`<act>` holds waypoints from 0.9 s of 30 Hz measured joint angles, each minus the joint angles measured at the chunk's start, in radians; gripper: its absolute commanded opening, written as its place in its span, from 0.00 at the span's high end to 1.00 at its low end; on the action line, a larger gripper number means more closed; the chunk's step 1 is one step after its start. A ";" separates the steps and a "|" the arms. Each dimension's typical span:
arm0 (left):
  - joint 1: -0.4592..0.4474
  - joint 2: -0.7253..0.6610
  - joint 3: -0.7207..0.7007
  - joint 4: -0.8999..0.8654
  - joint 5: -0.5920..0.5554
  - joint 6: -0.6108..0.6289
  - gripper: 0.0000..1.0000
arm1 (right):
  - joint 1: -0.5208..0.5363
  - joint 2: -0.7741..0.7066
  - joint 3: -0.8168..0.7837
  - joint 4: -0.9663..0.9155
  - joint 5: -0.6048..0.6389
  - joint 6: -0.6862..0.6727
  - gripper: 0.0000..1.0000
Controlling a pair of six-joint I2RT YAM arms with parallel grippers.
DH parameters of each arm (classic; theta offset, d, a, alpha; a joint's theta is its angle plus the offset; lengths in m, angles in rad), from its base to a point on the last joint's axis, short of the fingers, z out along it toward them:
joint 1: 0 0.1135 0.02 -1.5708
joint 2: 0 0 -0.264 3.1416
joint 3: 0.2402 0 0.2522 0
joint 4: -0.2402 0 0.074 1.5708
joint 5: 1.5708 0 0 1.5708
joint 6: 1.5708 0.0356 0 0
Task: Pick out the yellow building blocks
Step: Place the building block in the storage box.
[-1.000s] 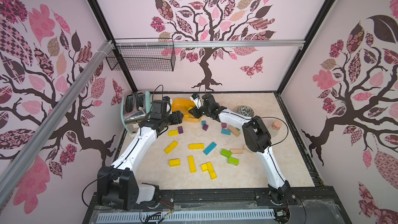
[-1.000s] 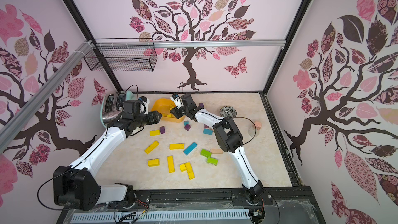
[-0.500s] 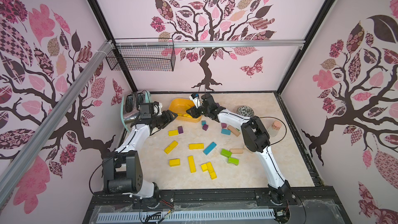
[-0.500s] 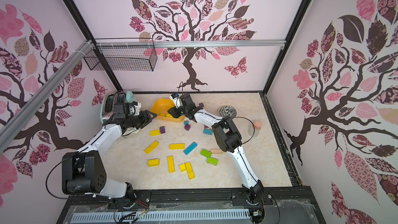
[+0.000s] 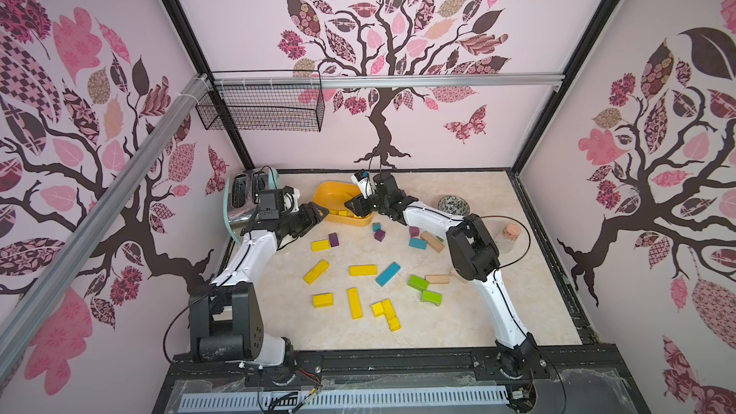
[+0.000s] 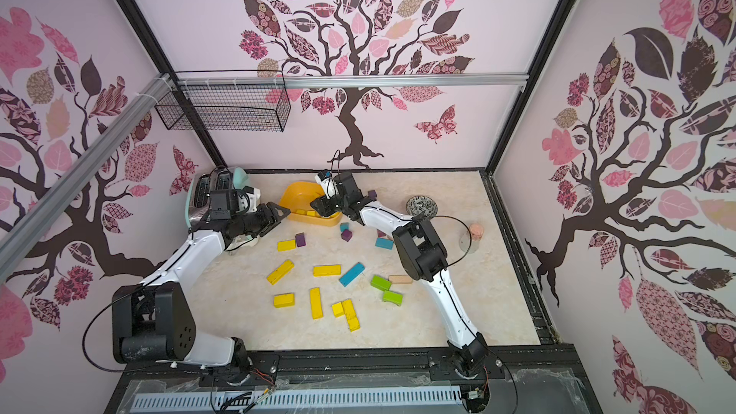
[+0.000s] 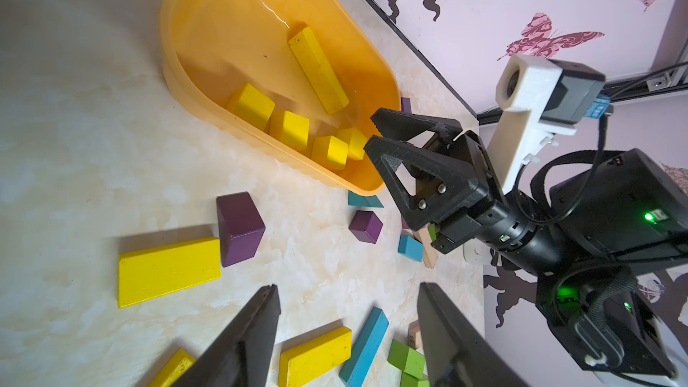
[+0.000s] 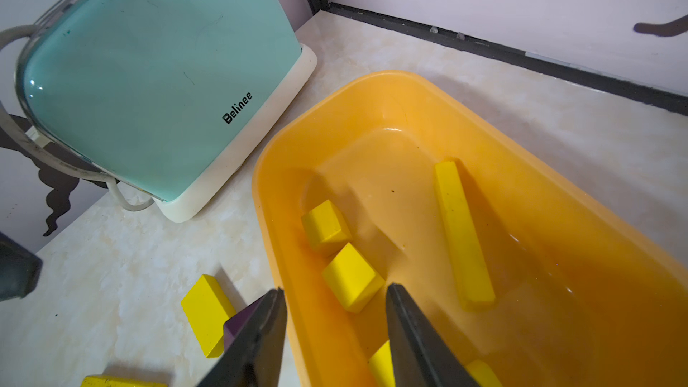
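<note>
Several yellow building blocks lie in the orange-yellow tub [image 5: 327, 193]: a long bar [image 8: 461, 232] and cubes [image 8: 325, 227] [image 8: 352, 277]. More lie on the table, among them short bars [image 5: 320, 245] [image 5: 322, 300] and longer bars [image 5: 316, 271] [image 5: 363, 270] [image 5: 354, 303] [image 5: 390, 314]. My right gripper [image 8: 335, 290] hangs open over the tub's near end [image 5: 350, 205], holding nothing. My left gripper [image 5: 320, 211] stands open and empty just left of the tub, above the table [image 7: 348, 292].
A mint toaster [image 5: 243, 193] stands at the back left beside the tub. Purple [image 5: 333, 239], blue [image 5: 388, 273], green [image 5: 417, 283] and tan [image 5: 432, 241] blocks lie among the yellow ones. A patterned bowl [image 5: 453, 205] and a corked jar [image 5: 507, 236] sit at the right.
My right gripper's jaws have parted over the tub. The left arm has folded back at its base, and its gripper has drawn slightly away from the tub.
</note>
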 measured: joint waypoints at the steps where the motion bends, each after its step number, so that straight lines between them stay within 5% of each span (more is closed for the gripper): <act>1: 0.000 -0.002 -0.001 0.000 -0.003 0.000 0.35 | 0.000 0.000 0.000 0.000 -0.003 0.002 0.52; 8: -0.027 -0.095 -0.033 -0.035 -0.087 0.035 0.34 | 0.011 -0.033 -0.031 -0.008 0.003 0.003 0.52; 17: -0.151 -0.331 -0.090 -0.149 -0.212 0.091 0.34 | 0.055 -0.375 -0.359 0.079 0.078 0.000 0.52; 27: -0.160 -0.672 -0.258 -0.299 -0.295 0.033 0.35 | 0.098 -0.661 -0.739 0.200 0.122 0.061 0.52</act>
